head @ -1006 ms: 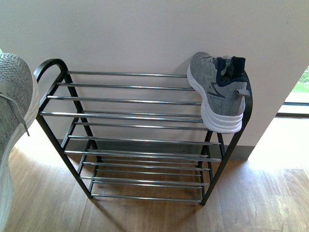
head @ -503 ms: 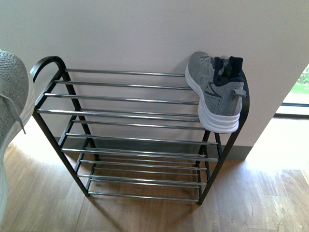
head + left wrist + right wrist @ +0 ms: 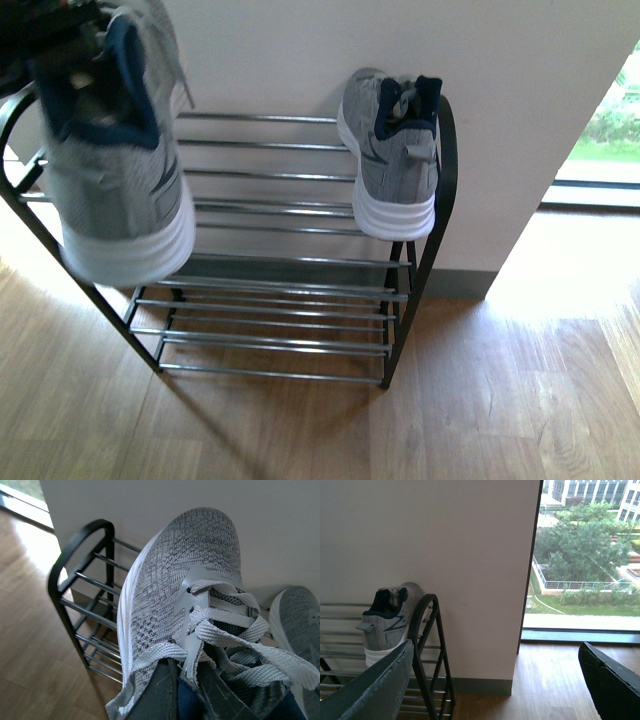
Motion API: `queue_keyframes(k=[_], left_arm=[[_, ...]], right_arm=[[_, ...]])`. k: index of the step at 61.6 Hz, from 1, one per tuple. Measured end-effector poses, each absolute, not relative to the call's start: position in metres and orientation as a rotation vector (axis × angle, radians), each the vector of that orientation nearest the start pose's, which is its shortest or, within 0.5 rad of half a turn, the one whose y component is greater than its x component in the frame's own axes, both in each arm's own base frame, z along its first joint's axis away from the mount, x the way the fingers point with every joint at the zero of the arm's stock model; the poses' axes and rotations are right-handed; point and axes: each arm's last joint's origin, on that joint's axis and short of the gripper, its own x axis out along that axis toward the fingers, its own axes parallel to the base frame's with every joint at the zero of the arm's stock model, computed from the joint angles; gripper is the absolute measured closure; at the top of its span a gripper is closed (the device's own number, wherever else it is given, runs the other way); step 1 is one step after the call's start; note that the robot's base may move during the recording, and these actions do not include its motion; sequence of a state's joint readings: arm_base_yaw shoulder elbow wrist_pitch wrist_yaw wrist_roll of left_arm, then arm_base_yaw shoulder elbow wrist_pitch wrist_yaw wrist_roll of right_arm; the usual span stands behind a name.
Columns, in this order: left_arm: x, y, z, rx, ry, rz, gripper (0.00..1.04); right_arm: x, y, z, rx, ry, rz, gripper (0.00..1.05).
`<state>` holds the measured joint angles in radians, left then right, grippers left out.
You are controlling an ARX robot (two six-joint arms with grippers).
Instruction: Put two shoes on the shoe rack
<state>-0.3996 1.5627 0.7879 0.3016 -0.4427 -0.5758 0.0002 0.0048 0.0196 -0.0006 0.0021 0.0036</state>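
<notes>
We judge the grey knit white-soled sneaker [image 3: 165, 590] light and floppy, so our left tool [image 3: 178, 685] clamps its stiffer navy collar [image 3: 100, 100]; our right tool [image 3: 496, 649] stands open, empty.

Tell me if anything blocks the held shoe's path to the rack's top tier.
Nothing visible does. The top bars of the shoe rack lie bare from the held shoe to the placed shoe at the right end.

Grey sneaker [image 3: 388, 160] on shoe rack [image 3: 270, 208] top right, second sneaker [image 3: 115, 170] aloft left
</notes>
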Motion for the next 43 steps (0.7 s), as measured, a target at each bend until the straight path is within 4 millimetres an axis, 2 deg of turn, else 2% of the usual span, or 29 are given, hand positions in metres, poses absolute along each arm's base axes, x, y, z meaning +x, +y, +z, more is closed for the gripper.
queue_keyframes(k=[6,10,19,34,43], left_arm=[[0.333,-0.125,0.189,-0.400,0.456,0.165,1.03],[0.364,-0.141,0.177,-0.411,0.508,0.149,1.03],[0.404,-0.167,0.157,-0.407,0.580,0.108,1.03],[0.448,-0.194,0.131,-0.387,0.649,0.055,1.03],[0.458,-0.203,0.124,-0.380,0.681,0.053,1.03]], right_arm=[[0.097,0.000,0.170,0.004,-0.014,-0.002,0.09],[0.097,0.000,0.170,0.004,-0.014,-0.002,0.09],[0.097,0.000,0.170,0.004,-0.014,-0.002,0.09],[0.097,0.000,0.170,0.004,-0.014,-0.002,0.09],[0.097,0.000,0.170,0.004,-0.014,-0.002,0.09]])
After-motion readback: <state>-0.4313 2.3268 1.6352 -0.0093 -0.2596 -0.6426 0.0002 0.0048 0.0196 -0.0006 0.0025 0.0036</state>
